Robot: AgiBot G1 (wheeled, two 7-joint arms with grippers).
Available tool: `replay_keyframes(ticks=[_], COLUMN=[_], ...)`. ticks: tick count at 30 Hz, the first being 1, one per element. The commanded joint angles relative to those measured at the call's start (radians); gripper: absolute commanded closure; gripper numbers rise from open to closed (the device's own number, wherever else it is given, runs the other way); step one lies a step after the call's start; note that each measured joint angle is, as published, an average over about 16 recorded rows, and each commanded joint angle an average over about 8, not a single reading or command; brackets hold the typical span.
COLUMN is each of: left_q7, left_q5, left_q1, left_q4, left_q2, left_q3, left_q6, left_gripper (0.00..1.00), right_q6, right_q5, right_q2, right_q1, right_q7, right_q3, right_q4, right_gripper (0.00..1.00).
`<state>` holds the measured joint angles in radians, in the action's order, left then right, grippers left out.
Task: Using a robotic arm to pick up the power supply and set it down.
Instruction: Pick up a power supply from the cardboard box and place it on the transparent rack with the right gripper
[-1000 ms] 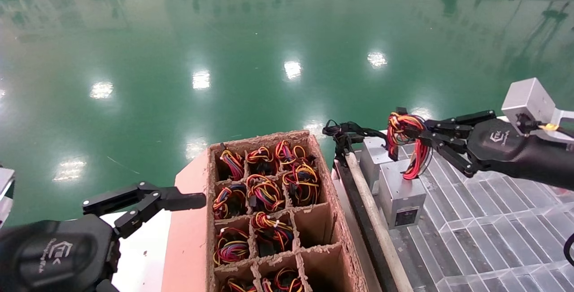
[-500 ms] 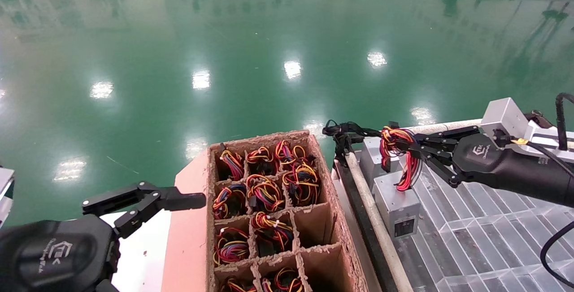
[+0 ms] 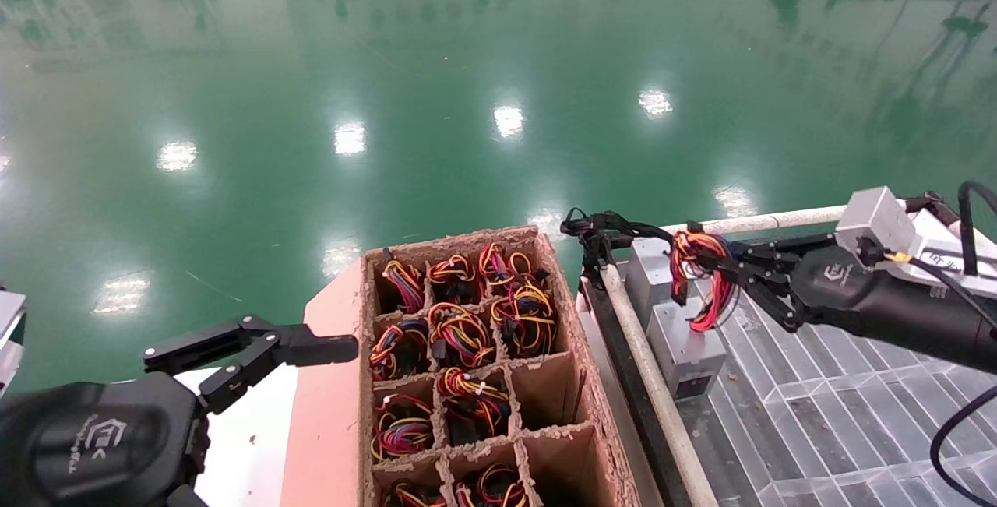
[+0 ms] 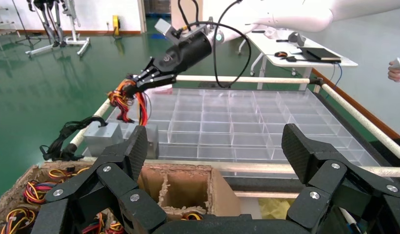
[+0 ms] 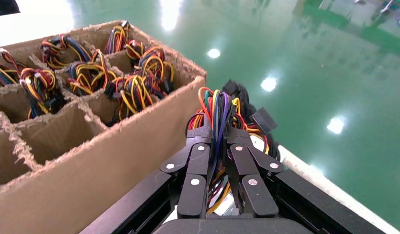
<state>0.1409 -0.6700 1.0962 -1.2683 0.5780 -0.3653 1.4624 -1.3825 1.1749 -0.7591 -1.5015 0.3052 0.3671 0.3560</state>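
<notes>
Right arm: the robotic arm (image 3: 880, 304) reaches in from the right over the clear gridded tray (image 3: 841, 406), its jaws (image 3: 728, 267) pointing left toward the cardboard crate (image 3: 580, 382).
Right jaws: closed tight on the looped red, yellow and orange wire bundle (image 3: 701, 273); the right wrist view shows both fingers pinching the strands, not the metal case.
Power supply: the small grey box (image 3: 685, 339) sits just below and slightly nearer than the jaws, at the tray's left edge beside the white rail (image 3: 646, 390). It appears to rest on the tray, though contact underneath cannot be confirmed.
Key relation: the box lies straight down the wires from the jaws, so the wires are the only link between grip and case. Its long axis runs near-to-far along the rail.
Neighbour: a second grey box with a black cable bundle (image 3: 646, 273) stands just beyond it, touching or nearly so.
Left arm: the left gripper (image 3: 257, 351) is parked at the near left beside the crate, jaws spread wide and empty. It is well apart from the box, so the right arm is plainly the nearer.
Judged step: set-down looks nearly complete. Releasing should call for opening the jaws and pulling back to the right so the wires fall clear.
Risk: strands may snag on a finger and tug the box over.
</notes>
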Motion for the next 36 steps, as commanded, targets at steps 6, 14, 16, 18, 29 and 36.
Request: replay_keyframes(ticks=[6,14,16,18,29,36], left_q7=[0.0,0.0,0.0,0.0,0.0,0.0], left_q5=[0.0,0.0,0.0,0.0,0.0,0.0], left_q1=[0.0,0.0,0.0,0.0,0.0,0.0], left_q4=[0.0,0.0,0.0,0.0,0.0,0.0], left_q2=[0.0,0.0,0.0,0.0,0.0,0.0], left_q3=[0.0,0.0,0.0,0.0,0.0,0.0], left_q6=[0.0,0.0,0.0,0.0,0.0,0.0], left_gripper=[0.0,0.0,0.0,0.0,0.0,0.0], right_q6=[-0.02,-0.031,-0.032,-0.032,-0.031,-0.031], right_q5=[-0.001,0.004,0.004,0.004,0.005,0.005], right_q2=[0.001,-0.003,-0.005,-0.005,-0.005,-0.004], right_q1=[-0.008,-0.018,-0.02,-0.021,-0.02,-0.019], right_q7=[0.058,0.095,0.099,0.1,0.098,0.096], right_q3=[-0.002,0.001,0.001,0.002,0.002,0.002], right_q4=[-0.099,-0.163,-0.171,-0.175,-0.168,-0.163], right_gripper=[1.0,0.24,0.04,0.0,0.0,0.0])
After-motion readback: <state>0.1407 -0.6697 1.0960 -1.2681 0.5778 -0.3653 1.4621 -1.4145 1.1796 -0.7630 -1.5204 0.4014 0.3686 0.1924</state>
